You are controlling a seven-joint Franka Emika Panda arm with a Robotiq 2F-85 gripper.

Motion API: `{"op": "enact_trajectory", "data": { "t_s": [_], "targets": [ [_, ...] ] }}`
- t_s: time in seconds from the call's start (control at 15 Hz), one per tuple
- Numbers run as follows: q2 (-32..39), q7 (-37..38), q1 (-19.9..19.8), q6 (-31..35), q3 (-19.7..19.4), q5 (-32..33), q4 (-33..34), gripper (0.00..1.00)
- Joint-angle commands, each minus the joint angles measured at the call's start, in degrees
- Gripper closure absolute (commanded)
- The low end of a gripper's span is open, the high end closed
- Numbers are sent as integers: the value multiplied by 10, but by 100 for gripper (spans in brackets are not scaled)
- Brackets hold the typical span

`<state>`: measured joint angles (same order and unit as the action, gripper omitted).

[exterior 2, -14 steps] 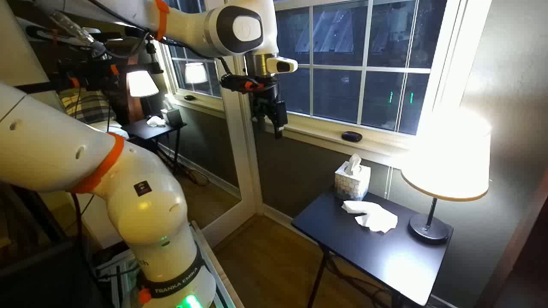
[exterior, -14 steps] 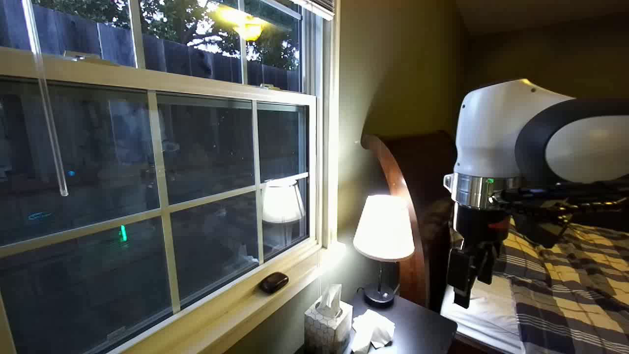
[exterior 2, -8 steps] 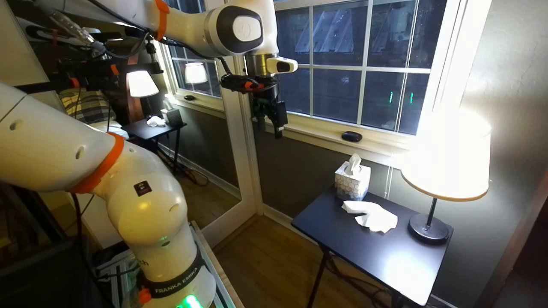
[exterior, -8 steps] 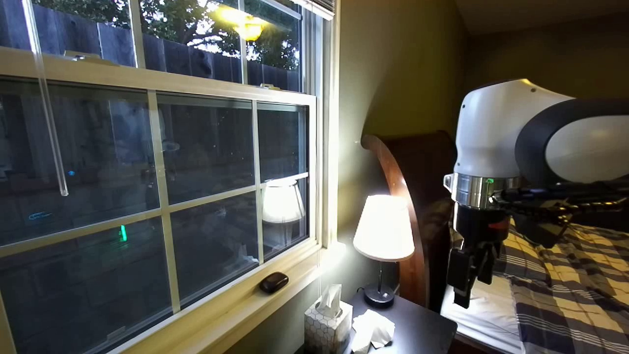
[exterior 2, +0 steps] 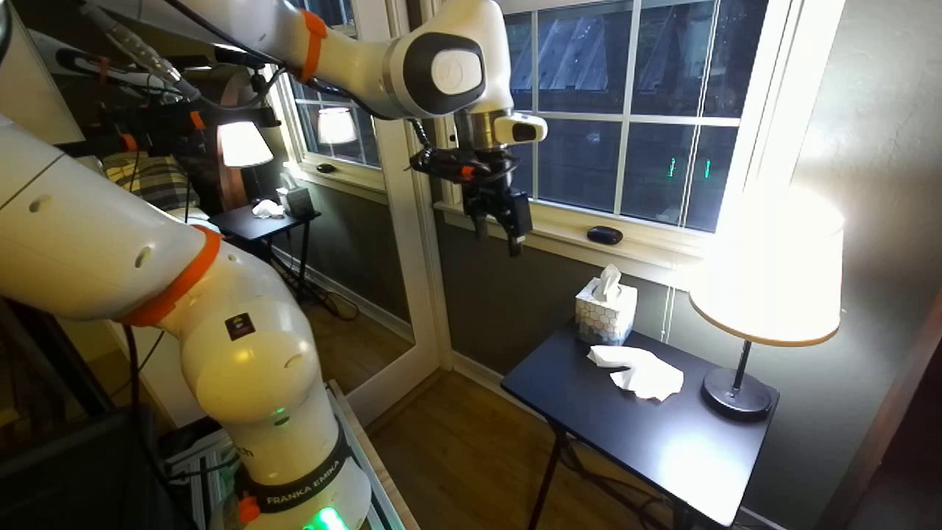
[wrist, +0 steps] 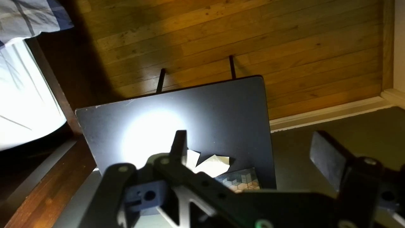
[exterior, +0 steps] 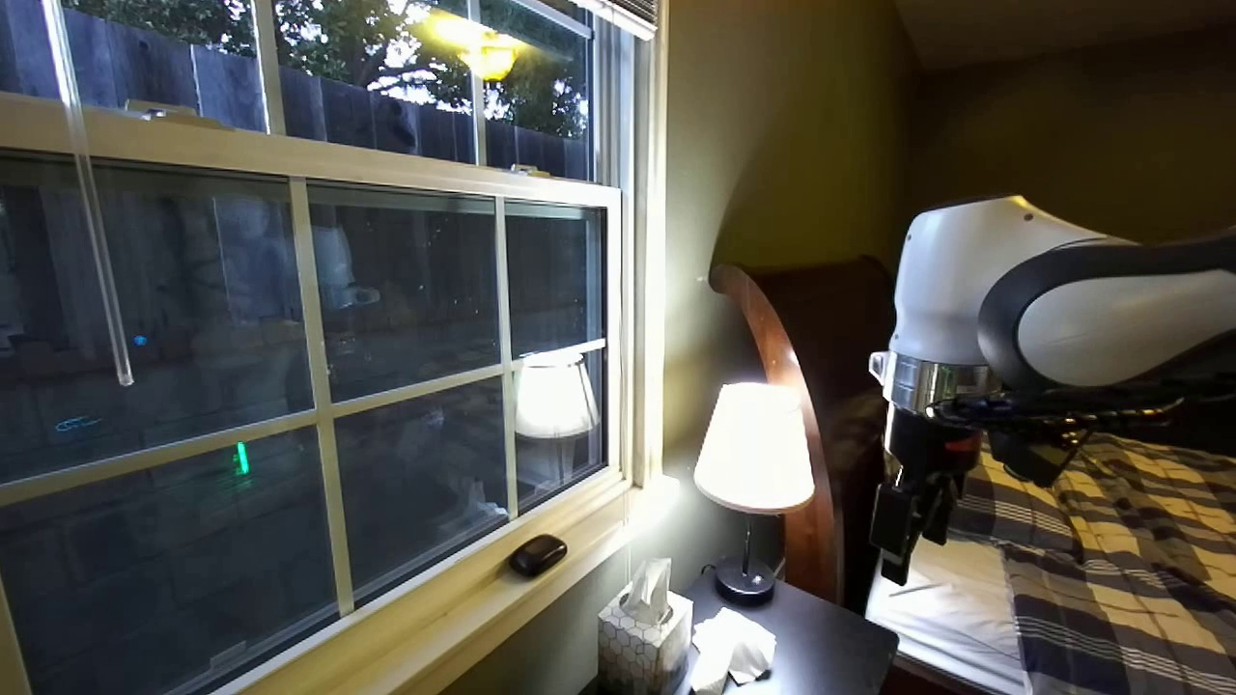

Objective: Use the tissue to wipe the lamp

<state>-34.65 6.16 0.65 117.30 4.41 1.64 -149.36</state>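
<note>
The tissue (exterior 2: 647, 375) is a crumpled white sheet lying on a small dark table; it also shows in an exterior view (exterior: 739, 645). In the wrist view the tissue (wrist: 213, 165) is partly hidden behind a finger. The lamp (exterior 2: 769, 272) stands at the table's end with a glowing shade and dark base, also in an exterior view (exterior: 755, 449). It is not visible in the wrist view. My gripper (exterior 2: 498, 239) points down, above table height and apart from tissue and lamp; it also shows in an exterior view (exterior: 914, 555). In the wrist view the gripper (wrist: 250, 139) is wide open and empty.
A patterned tissue box (exterior 2: 605, 313) stands beside the tissue on the table (exterior 2: 559, 397). A dark oval object (exterior 2: 605, 235) sits on the window sill. A bed (exterior: 1110, 541) lies beside the table. A mirror (exterior 2: 353, 243) reflects the scene.
The arm has moved, mostly within the last half second. In an exterior view the gripper has shifted right and slightly down, nearer the table. Tissue and lamp have not moved.
</note>
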Motion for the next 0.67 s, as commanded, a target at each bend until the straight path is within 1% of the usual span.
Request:
{"op": "enact_trajectory", "data": {
  "t_s": [0.0,0.13,0.27,0.4,0.53,0.6],
  "targets": [
    [53,-83,-13,76,-54,12,-20,0],
    [91,-122,-23,147,-81,14,-29,0],
    [139,-155,-39,241,-101,29,-37,0],
    [190,-176,-46,326,-119,24,-37,0],
    [240,-194,-51,382,-130,21,-26,0],
    [255,-206,-38,374,-140,-16,-14,0]
  ]
}}
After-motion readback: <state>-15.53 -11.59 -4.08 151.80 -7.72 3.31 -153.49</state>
